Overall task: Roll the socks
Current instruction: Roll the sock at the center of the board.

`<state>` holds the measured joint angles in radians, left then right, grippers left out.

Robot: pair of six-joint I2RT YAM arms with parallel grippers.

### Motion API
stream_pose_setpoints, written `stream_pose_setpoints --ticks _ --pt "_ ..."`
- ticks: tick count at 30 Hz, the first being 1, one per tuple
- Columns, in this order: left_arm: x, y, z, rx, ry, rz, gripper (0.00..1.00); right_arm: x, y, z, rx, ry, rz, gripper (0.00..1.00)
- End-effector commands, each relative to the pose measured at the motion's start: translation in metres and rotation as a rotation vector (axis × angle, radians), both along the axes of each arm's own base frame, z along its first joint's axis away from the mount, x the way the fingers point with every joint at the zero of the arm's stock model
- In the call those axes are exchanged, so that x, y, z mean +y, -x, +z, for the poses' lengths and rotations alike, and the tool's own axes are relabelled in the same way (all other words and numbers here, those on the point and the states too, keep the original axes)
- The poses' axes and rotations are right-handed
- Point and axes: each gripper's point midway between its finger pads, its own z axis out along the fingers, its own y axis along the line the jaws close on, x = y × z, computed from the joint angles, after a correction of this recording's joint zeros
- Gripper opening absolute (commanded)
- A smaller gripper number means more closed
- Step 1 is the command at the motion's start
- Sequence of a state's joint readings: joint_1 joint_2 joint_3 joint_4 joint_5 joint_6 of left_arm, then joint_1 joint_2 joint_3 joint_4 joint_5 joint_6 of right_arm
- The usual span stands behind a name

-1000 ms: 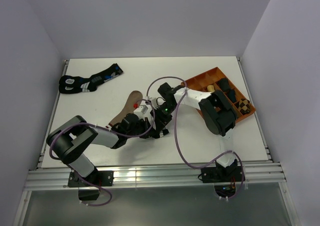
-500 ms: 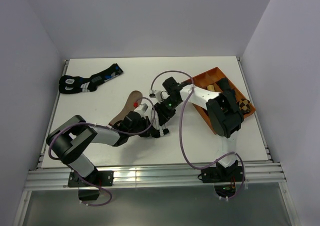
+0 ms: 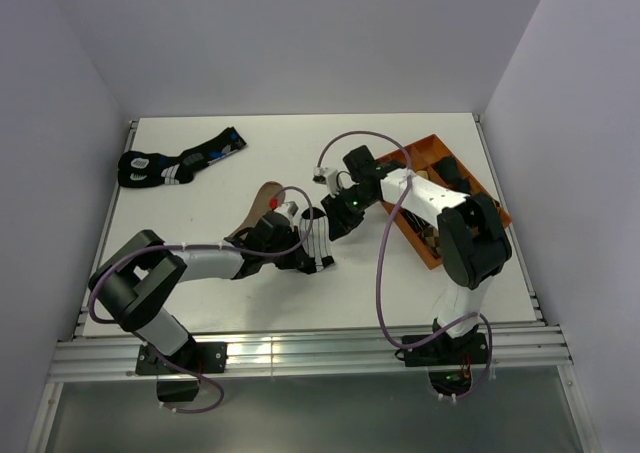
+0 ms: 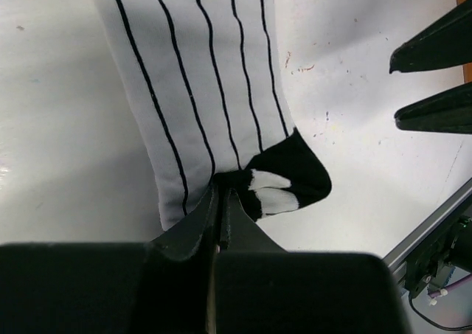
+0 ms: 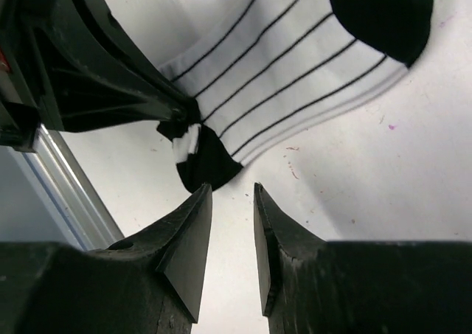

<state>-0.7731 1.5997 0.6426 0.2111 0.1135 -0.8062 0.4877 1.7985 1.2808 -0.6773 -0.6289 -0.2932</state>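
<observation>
The white sock with thin black stripes [image 3: 316,239] lies flat near the table's middle. It also shows in the left wrist view [image 4: 199,76] and in the right wrist view [image 5: 295,68]. My left gripper [image 3: 298,253] is shut on the sock's black-and-white end [image 4: 284,183], low on the table. My right gripper [image 3: 335,228] is open and empty; in its own view [image 5: 232,190] it hovers just off that same black end, not touching. The tan-brown sock [image 3: 262,201] lies behind my left arm, mostly hidden by it.
An orange compartment tray [image 3: 408,156] with rolled bundles stands at the right, under my right arm. Black socks with blue and white marks [image 3: 180,163] lie at the far left. The table's near edge and metal rail [image 3: 300,351] are close below.
My right gripper has drawn back up and to the right, away from the white sock and my left gripper. The white sock now lies uncovered and spread out, still held by my left gripper.
</observation>
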Motion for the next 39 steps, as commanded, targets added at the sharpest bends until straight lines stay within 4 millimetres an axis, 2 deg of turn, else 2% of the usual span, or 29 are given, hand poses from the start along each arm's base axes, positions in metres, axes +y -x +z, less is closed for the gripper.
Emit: stream_pose_setpoints --ticks 1,11,16,18,20,21,23,27,31,39 --pt "0.027 0.007 -0.017 0.053 -0.125 0.017 0.00 -0.006 -0.007 0.010 -0.074 -0.009 -0.001 0.36" --pt "0.030 0.011 -0.014 0.100 -0.118 -0.012 0.00 -0.016 -0.016 0.021 -0.234 0.008 0.003 0.33" --pt "0.032 0.017 -0.014 0.140 -0.126 -0.034 0.00 -0.011 -0.004 0.024 -0.359 0.029 0.071 0.32" --pt "0.034 0.019 -0.017 0.157 -0.137 -0.037 0.00 -0.002 0.009 0.018 -0.406 0.040 0.132 0.33" --pt "0.034 0.021 -0.017 0.166 -0.143 -0.048 0.00 0.009 0.018 0.022 -0.459 0.021 0.182 0.33" --pt "0.034 0.022 -0.017 0.171 -0.143 -0.049 0.00 0.010 0.025 0.016 -0.459 0.026 0.201 0.33" --pt "0.033 0.023 -0.017 0.177 -0.135 -0.057 0.00 0.017 0.028 0.020 -0.509 0.003 0.230 0.33" --pt "0.028 0.031 -0.019 0.220 -0.100 -0.084 0.00 0.030 0.052 0.013 -0.573 -0.037 0.324 0.33" --pt "0.024 0.037 -0.021 0.252 -0.062 -0.100 0.01 0.038 0.062 0.016 -0.659 -0.048 0.386 0.32" --pt "0.023 0.043 -0.028 0.302 -0.032 -0.112 0.00 0.037 0.059 0.021 -0.763 -0.055 0.409 0.30"
